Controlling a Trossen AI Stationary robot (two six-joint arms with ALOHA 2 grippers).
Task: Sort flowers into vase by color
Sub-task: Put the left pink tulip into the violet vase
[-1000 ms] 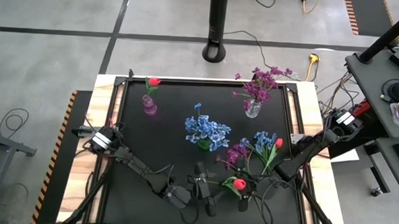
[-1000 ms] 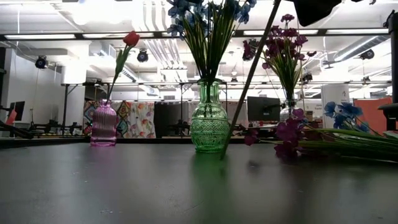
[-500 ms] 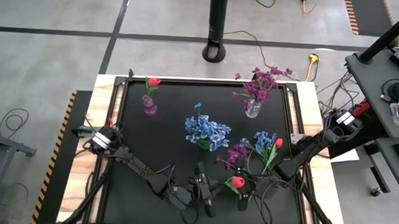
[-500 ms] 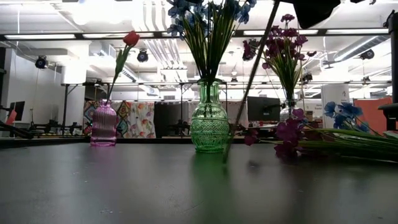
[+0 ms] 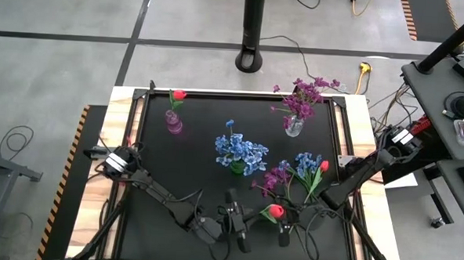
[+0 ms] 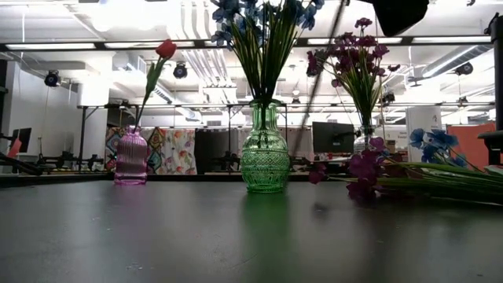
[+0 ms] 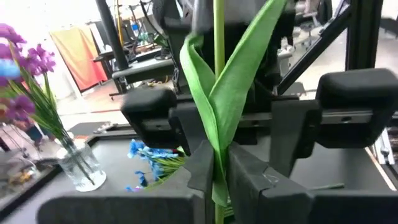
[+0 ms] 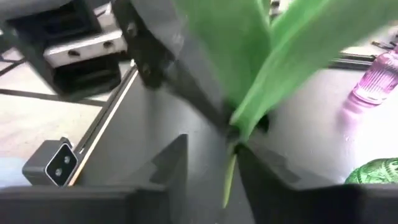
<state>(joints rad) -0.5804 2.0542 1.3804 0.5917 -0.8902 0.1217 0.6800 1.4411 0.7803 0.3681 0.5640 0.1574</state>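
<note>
Red tulip (image 5: 276, 212), green ribbed vase (image 6: 264, 161), possibly glass

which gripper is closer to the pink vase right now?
Left. The left gripper sits at the table's near edge, shut on the red tulip's stem, diagonally across from the pink vase. The right gripper is just beyond it, farther toward the right side.

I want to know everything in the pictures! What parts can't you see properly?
- Right wrist view: the tulip's leaves are blurred and the bloom is out of frame.
- Left wrist view: the tulip's bloom is cut off above the stem.
- Low view: both grippers are mostly out of frame.
- High view: the loose flowers overlap, so they can't be counted.
</note>
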